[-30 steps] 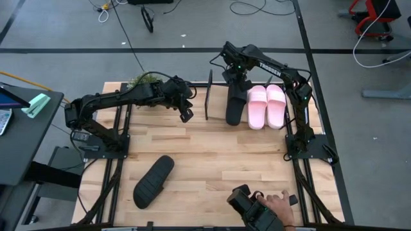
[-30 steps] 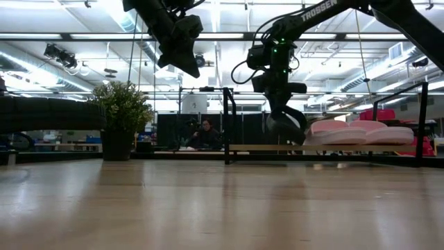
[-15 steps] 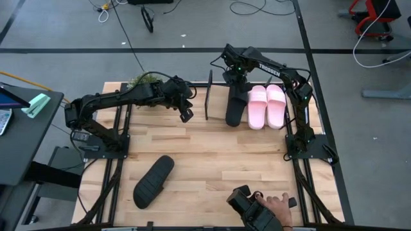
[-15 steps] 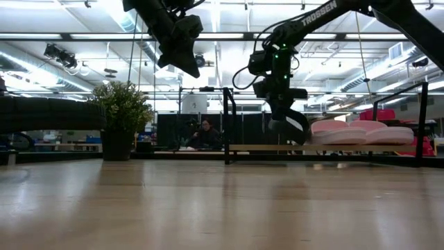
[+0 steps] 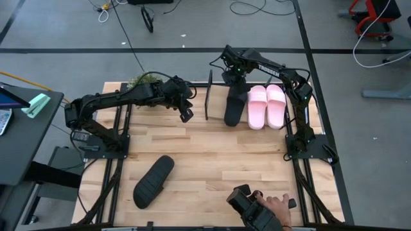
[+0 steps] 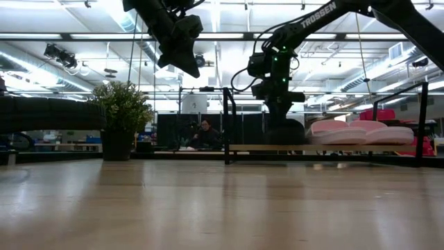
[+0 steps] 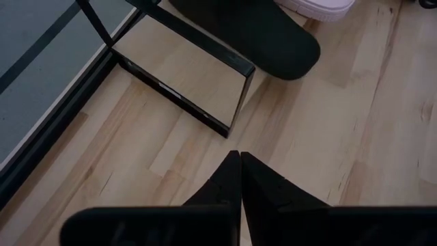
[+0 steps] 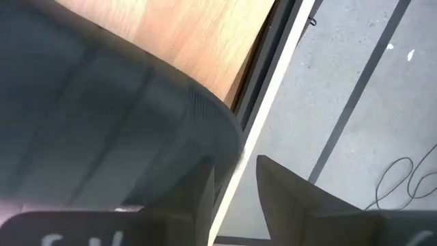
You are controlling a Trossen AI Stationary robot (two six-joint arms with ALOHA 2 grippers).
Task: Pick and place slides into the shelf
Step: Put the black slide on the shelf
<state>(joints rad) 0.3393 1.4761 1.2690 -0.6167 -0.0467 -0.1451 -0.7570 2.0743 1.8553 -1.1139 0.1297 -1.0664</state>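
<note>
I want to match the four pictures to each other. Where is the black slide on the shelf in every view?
High view: black slide on the shelf, left of the pink pair.
Low view: dark shape under the right gripper.
Left wrist view: toe at top.
Right wrist view: big dark mass filling the left.
Shared landmark: the shelf.

The dark right gripper (image 5: 235,78) reaches from the three o'clock side toward twelve o'clock, wrist bent down, fingers (image 8: 283,195) partly open. The dark left gripper (image 5: 187,113) hangs raised near eleven o'clock, arm stretched inward, fingers (image 7: 229,181) pressed together.
</note>
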